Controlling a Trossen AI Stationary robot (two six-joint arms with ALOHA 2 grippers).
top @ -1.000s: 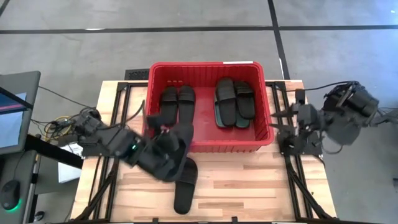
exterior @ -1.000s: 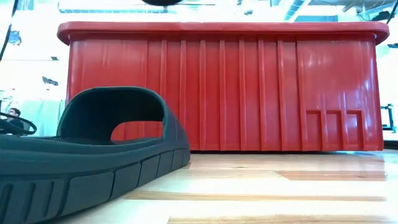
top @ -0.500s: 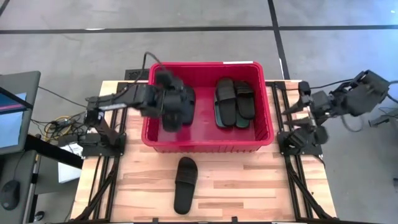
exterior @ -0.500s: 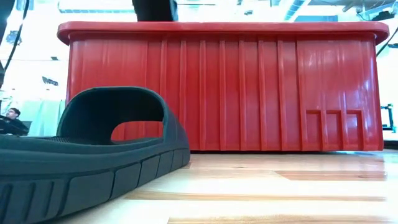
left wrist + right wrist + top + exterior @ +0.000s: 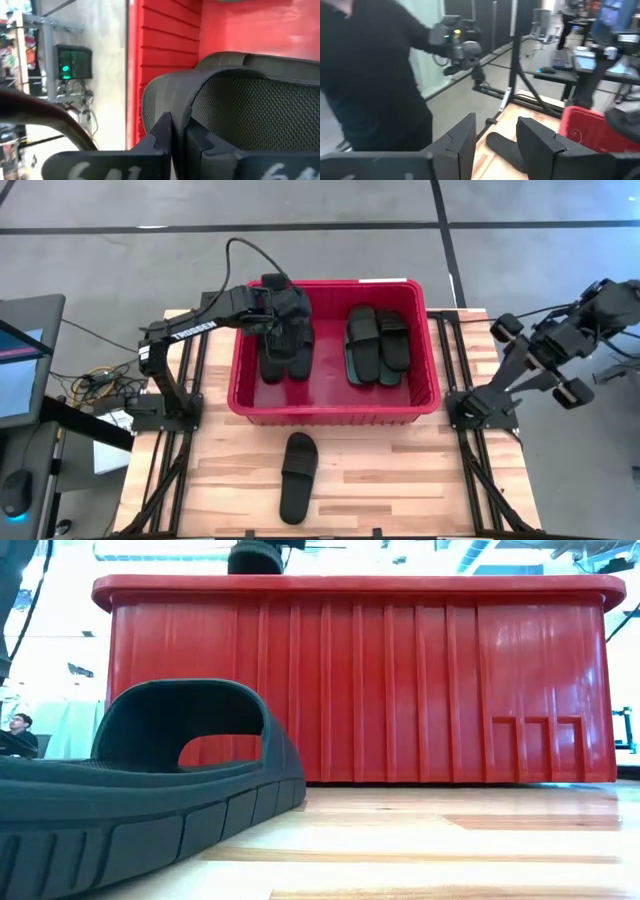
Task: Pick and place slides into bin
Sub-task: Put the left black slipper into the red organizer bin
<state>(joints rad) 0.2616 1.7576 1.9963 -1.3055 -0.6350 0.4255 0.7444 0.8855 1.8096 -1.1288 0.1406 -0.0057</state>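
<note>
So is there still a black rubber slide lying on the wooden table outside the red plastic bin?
Yes, in the high view one black rubber slide lies on the wooden table, in front of the red plastic bin.

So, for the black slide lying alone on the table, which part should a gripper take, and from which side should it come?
Probably the strap. The slide lies flat, sole down, lengthwise toward the bin, and the low view shows its strap arching clear of the footbed. Coming from above, one finger could slip under the arch and one stay outside. Nothing crowds it.
</note>
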